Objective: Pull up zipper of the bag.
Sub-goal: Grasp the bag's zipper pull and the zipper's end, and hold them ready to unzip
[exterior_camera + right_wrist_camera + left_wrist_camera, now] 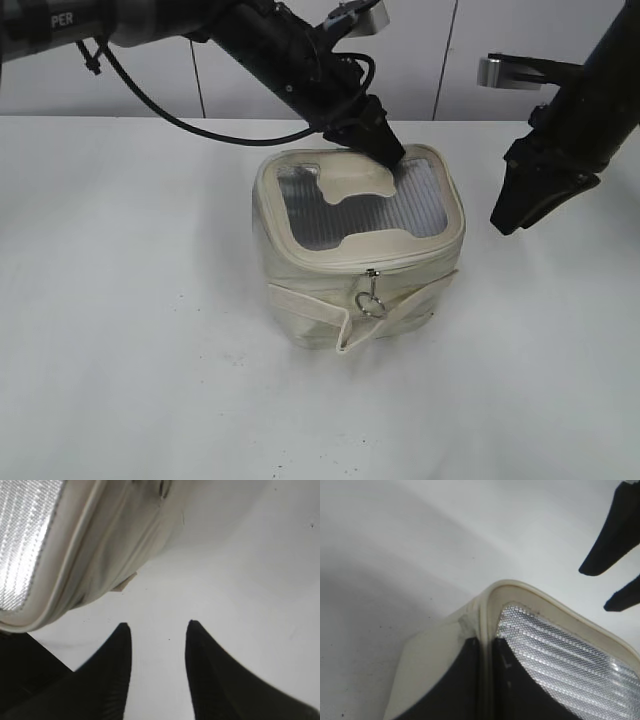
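While the bag [358, 258] stands upright near the middle of the white table [130, 330], the left gripper [385, 150] comes in from 10 o'clock and pinches the far rim of the bag's top, at about 1 o'clock on the lid. In the left wrist view its two dark fingers [450, 690] lie on both sides of the cream rim edge, one on the outer wall and one on the grey ribbed panel [560, 660], so the jaws are pressed on the rim of the bag.

The zipper [400, 262] runs around the top rim. At the front, at 6 o'clock of the bag, one silver slider with its ring pull [371, 300] hangs down over the front wall, just above the loose strap band [320, 312]. I cannot tell from these views whether the track is closed all the way around.

The right gripper [507, 222] hovers at 3 o'clock of the bag, apart from it and above the table. In the right wrist view its fingers [112, 665] are spread, with only bare table between them, and the bag's side wall [100, 545] is at 11 o'clock.
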You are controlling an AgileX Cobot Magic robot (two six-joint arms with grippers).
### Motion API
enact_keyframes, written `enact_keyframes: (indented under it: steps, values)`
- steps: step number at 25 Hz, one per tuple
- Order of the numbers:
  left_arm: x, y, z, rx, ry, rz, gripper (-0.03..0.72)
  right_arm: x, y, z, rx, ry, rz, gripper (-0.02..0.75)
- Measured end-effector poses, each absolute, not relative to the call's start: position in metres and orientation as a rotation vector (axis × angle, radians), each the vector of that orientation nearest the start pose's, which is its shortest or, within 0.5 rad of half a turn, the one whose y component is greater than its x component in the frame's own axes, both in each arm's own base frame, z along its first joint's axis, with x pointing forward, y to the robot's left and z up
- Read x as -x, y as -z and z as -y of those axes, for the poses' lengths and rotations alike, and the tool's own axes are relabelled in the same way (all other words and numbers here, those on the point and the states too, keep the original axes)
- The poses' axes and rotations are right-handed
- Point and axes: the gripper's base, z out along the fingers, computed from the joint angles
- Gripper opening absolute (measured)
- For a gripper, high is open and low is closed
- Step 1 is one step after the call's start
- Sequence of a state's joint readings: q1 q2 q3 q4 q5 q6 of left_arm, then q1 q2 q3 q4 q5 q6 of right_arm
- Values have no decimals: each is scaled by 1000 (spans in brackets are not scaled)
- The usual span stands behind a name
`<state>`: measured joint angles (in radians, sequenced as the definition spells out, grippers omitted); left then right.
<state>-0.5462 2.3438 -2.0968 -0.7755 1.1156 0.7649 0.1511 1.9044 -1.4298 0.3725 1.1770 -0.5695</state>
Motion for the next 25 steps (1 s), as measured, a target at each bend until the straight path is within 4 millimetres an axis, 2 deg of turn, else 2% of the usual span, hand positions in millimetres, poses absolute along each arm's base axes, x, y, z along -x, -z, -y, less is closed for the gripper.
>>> enact_keyframes:
  steps: [3,8,15,19,25]
  values:
    - [-401,-217,313,-1342,977,-2246,40,-358,-218,-79,788,-545,-2879,259]
    - [-401,-217,313,-1344,987,-2245,40,-344,-223,-68,713,-500,-2802,246]
    - [-399,-215,316,-1344,1013,-2242,39,-307,-218,-65,627,-492,-2713,241]
    - [-399,-216,316,-1345,1018,-2243,39,-288,-222,-66,612,-509,-2608,240]
    - [-396,-216,319,-1358,1024,-2239,39,-288,-219,-64,580,-461,-2554,240]
